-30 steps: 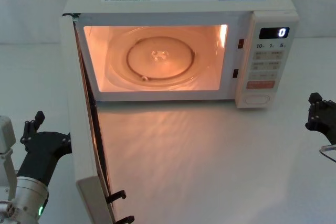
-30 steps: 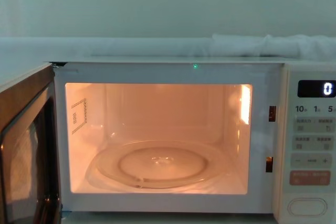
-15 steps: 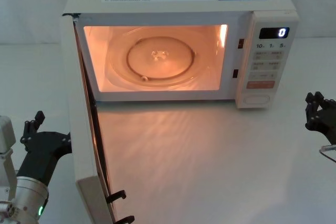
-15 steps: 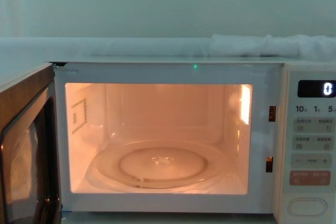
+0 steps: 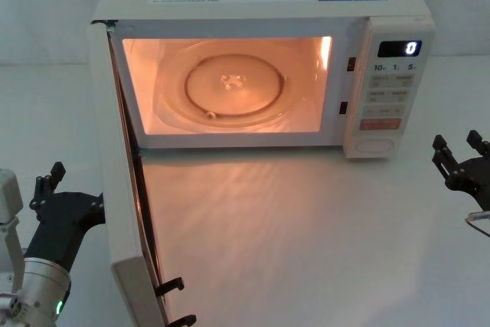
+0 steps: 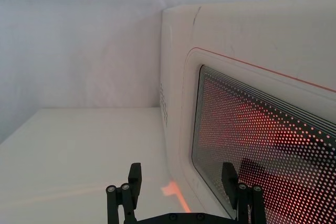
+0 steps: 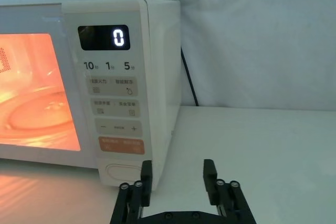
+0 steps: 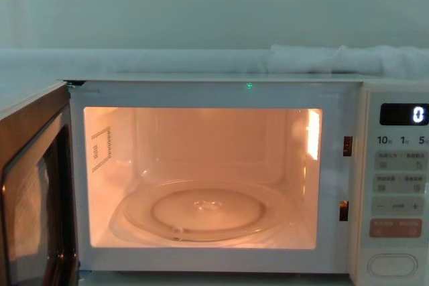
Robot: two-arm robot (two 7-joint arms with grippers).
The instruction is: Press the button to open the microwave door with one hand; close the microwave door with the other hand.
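Observation:
The microwave door [image 5: 122,189] stands swung wide open on the left, its edge toward me; its dotted glass window [image 6: 262,135] glows red. On the control panel the oval button [image 5: 375,145] is the lowest key, also seen as the button [image 7: 123,172] and the button [image 8: 392,264]. My left gripper [image 5: 76,187] is open just outside the door's outer face; in the left wrist view the left gripper [image 6: 181,174] has one finger in front of the window. My right gripper [image 5: 456,142] hangs open and empty to the right of the panel; the right gripper [image 7: 177,169] is a short way back from the button.
The lit cavity holds a glass turntable [image 5: 233,86]. Two black latch hooks [image 5: 172,286] stick out of the door's near edge. A black cable [image 7: 188,77] runs behind the microwave. The white table [image 5: 306,227] is bare in front of the cavity.
The right gripper's fingers have spread from shut to open, and it has stayed in place. The door and the left arm have not moved.

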